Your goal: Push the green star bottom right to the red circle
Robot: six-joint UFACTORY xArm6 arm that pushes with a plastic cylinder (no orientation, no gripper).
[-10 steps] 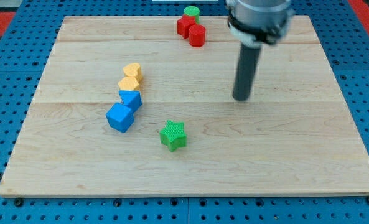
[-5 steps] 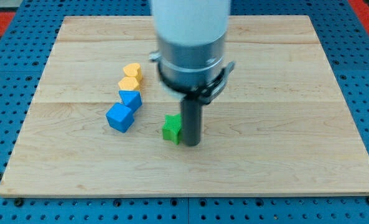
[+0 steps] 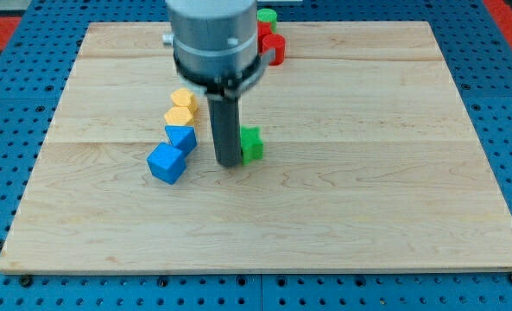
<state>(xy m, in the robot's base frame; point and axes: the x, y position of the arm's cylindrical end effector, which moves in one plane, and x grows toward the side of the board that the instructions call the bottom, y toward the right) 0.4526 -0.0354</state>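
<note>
Mid-push on the wooden worktop (image 3: 394, 216): my tip (image 3: 228, 163) stands pressed against the view's left side of the green star (image 3: 252, 145), which sits near the middle of the board. The rod partly hides the star, so its full outline cannot be made out. There is no pincer on this arm, only the straight dark rod, so there is nothing to spread or press together.

The red circle (image 3: 274, 49) waits near the view's top edge, well apart from the star, and is partly covered by the arm's grey housing. Just above it a green round block (image 3: 267, 15) peeks out at the board's top edge. Another red block beside the circle is partly hidden behind the arm.

To the view's left of my tip, a column of four blocks runs down the board: two yellow blocks (image 3: 183, 105) stacked close together, then a blue block (image 3: 181, 138), then a blue cube (image 3: 167, 162) at the bottom, near the rod but not touching it.

Judged from the layout, the task is under way but far from done. The star still has to travel up the view and a little to the right, ending at the lower right of the red circle.
</note>
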